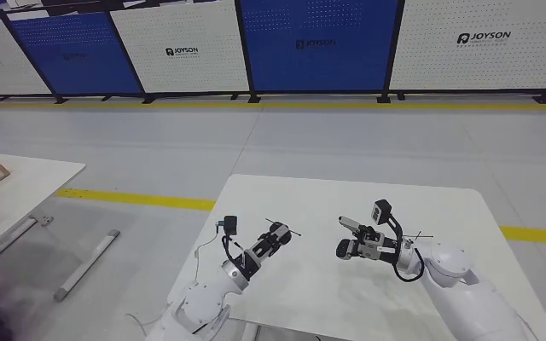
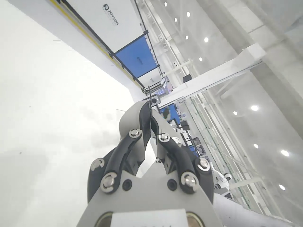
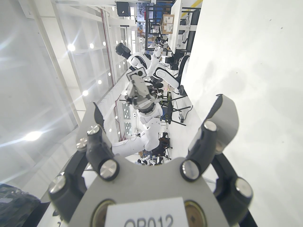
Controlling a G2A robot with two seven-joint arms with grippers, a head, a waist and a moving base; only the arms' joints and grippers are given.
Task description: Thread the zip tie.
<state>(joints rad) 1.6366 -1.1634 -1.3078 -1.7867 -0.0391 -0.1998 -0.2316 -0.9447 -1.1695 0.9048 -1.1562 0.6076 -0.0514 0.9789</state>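
Above tabletop [image 1: 299, 196], left pincer [image 2: 149, 107] clenched on zip tie [image 2: 148, 92], one end sticking out past tips, likely presented for threading; right pincer [image 3: 158, 103] released, empty, facing it, apart.

White table [image 1: 316, 286] with rounded corners, on grey floor [image 1: 171, 153]; a few tiny dark specks [image 3: 270, 20] on top.

The white rectangular table [image 1: 299, 290] has a smooth, matt top with a few dark specks. The left gripper [image 2: 149, 109] has matt grey metal fingers, ribbed black rubbery pads [image 2: 144, 118], satin black links and shiny steel pins. The right gripper [image 3: 158, 103] looks alike. The thin black plastic zip tie [image 2: 148, 93] looks smooth.
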